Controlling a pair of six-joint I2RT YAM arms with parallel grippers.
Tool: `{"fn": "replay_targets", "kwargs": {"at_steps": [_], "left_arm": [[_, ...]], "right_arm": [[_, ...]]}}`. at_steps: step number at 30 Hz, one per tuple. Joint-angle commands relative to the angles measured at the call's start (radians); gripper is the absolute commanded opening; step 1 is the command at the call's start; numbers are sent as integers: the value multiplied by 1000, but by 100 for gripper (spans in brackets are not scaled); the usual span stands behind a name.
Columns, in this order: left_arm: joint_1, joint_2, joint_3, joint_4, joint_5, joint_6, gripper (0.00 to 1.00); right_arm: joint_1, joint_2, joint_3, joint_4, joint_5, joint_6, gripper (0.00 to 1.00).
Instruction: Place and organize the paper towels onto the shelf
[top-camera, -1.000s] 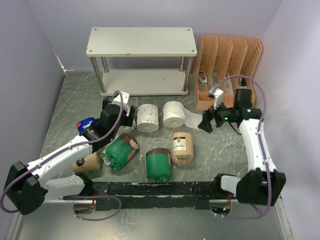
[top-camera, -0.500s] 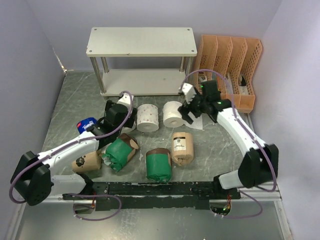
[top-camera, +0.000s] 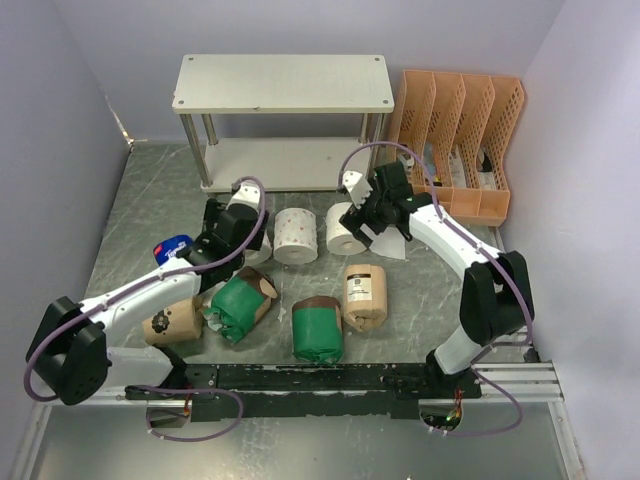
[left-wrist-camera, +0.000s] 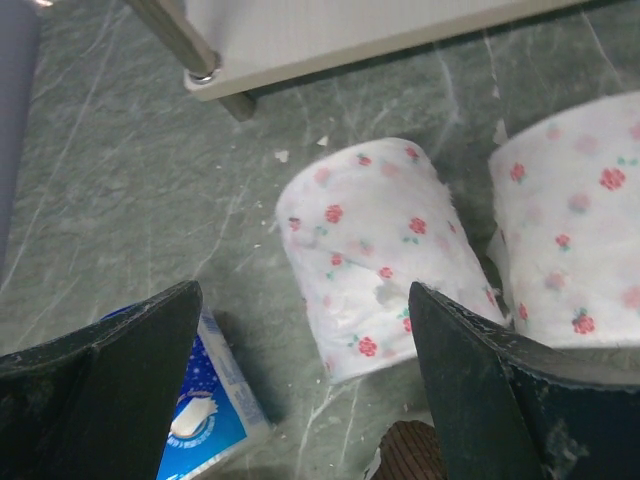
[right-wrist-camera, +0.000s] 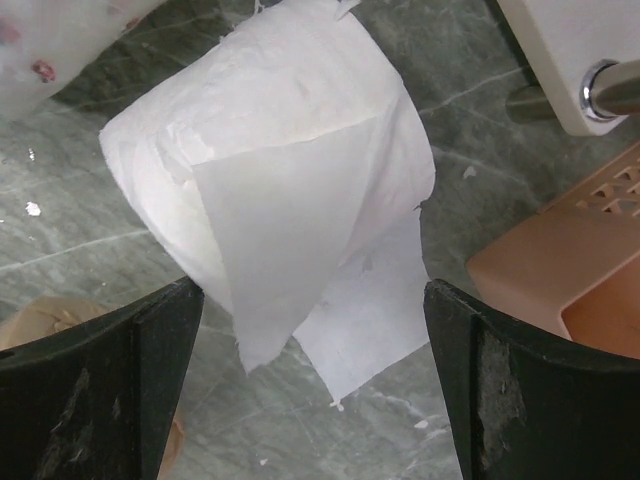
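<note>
The shelf (top-camera: 280, 85) stands at the back with both boards bare. My left gripper (top-camera: 243, 216) is open and empty, hovering just short of a pink-dotted roll (left-wrist-camera: 375, 260); a second dotted roll (top-camera: 296, 236) lies to its right, also in the left wrist view (left-wrist-camera: 575, 240). The blue-wrapped roll (top-camera: 172, 248) lies by the left finger (left-wrist-camera: 100, 390). My right gripper (top-camera: 368, 214) is open and empty over the plain white roll (top-camera: 345, 228), whose loose sheet (right-wrist-camera: 370, 310) trails between the fingers. Two green rolls (top-camera: 238, 305) (top-camera: 317, 333) and two tan rolls (top-camera: 365, 290) (top-camera: 170, 324) lie nearer the bases.
The orange slotted file organizer (top-camera: 460, 140) stands right of the shelf, its corner close to my right gripper (right-wrist-camera: 560, 290). A silver shelf post (right-wrist-camera: 610, 95) is just beyond the white roll. Walls close in at left, right and back.
My right arm has swung left from the organizer to just over the plain white roll. My left gripper has edged forward toward the pink-dotted roll. The rolls have not moved.
</note>
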Motion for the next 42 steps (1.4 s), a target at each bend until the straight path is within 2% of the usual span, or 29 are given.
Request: {"fn": "replay_targets", "kwargs": {"at_steps": [1,9,13,16,21,23,27,33,36,39,42], "left_arm": [[20,-64,52,-24,-132,-78,96],[28,-190,26,18,-518,-206,96],[35,-218,45,-48,-625,-337,96],[51,-239,40,-80,-657,-387,96],[80,-249,21,-63,-654,-378,96],[86,-242,21,-57,-640,-363,96],[93,-219,32,-78,-651,-367,96],[99,-210,34,-90,-655,-368,96],[103,-203,30,-77,-634,-348,96],[106,-186,37,-93,-628,-357,96],[109,-167,46,-112,-626,-366,96]], "right_arm": [[11,49,22,35,13,20,93],[31,72,-15,100,31,62,93],[36,96,-9,115,19,86,83],[35,133,18,92,-25,99,65],[37,207,69,19,-100,103,16],[37,222,84,-1,-114,109,1],[37,199,77,-7,-157,124,0],[37,68,54,-13,-297,138,0],[31,16,50,9,-345,202,0],[30,19,113,-36,-359,280,0],[31,67,209,-132,-293,331,0]]}}
